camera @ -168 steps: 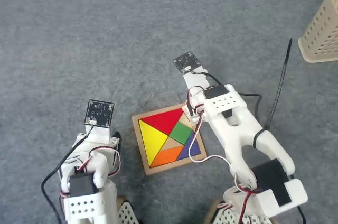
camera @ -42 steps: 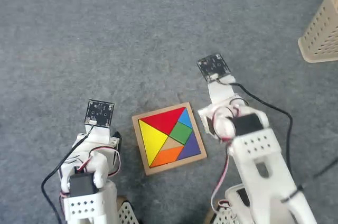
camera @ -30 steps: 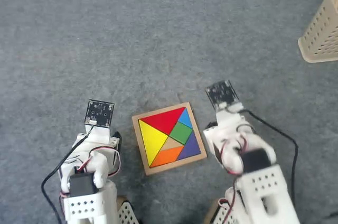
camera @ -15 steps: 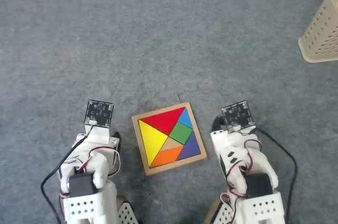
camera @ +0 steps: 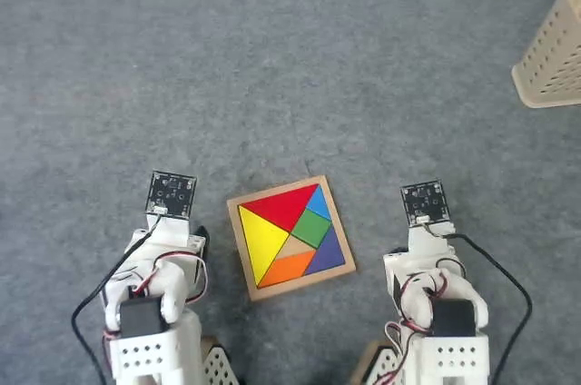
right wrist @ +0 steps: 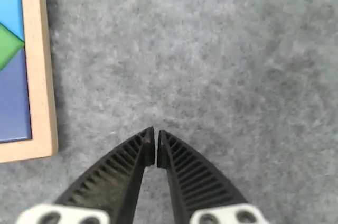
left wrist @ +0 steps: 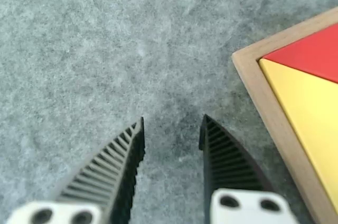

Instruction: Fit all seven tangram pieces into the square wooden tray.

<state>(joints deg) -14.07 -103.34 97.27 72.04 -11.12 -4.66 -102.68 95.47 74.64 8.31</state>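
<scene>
Colour fills the square wooden tray [camera: 259,293], which lies flat on the grey carpet [camera: 272,85] at the near side of the scene, turned a little off square and set between the two arms. Inside it we see a large red triangle [camera: 283,206] along the far edge and a large yellow triangle [camera: 259,238] along the left edge. A small blue triangle [camera: 320,203] sits in the far right corner, with a green square [camera: 311,229] just beside it. An orange piece [camera: 289,267] lies along the near edge and a purple piece [camera: 329,253] in the near right corner. In the middle sits a tan triangle [camera: 292,247]; we cannot tell whether it is a bare-wood piece or the tray's floor.

The left arm [camera: 154,285] stands near left of the tray. The left gripper [left wrist: 171,123] hangs over the carpet just beside the tray's far left corner, its toothed fingers [left wrist: 124,155] parted by a modest gap with nothing between them.

The right arm [camera: 436,303] stands near right. The right gripper [right wrist: 155,131] points at the carpet close to the tray's near right corner but apart from it, its tips pressed almost together and empty.

Well apart, at the far right edge, stands a beige slotted basket [camera: 554,49].
</scene>
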